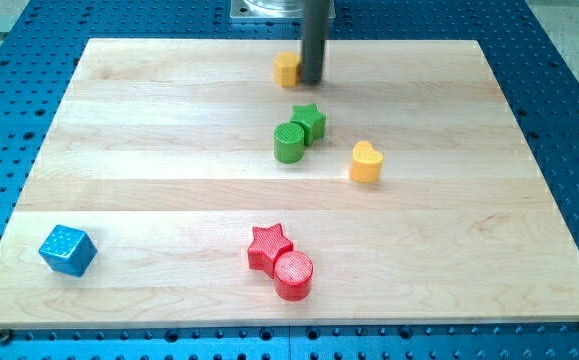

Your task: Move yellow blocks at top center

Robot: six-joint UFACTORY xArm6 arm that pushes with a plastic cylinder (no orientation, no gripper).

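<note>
A small yellow block (286, 69) sits near the board's top edge, at the top centre. My tip (311, 81) is right beside it, on its right side, touching or nearly touching it. A yellow heart block (366, 162) lies lower, right of centre, apart from the tip. The rod rises out of the view's top.
A green star (310, 122) and a green cylinder (289, 143) touch each other just below my tip. A red star (269, 247) and a red cylinder (293, 275) sit together at the bottom centre. A blue cube (67, 250) is at the bottom left. The wooden board (169, 130) lies on a blue perforated table.
</note>
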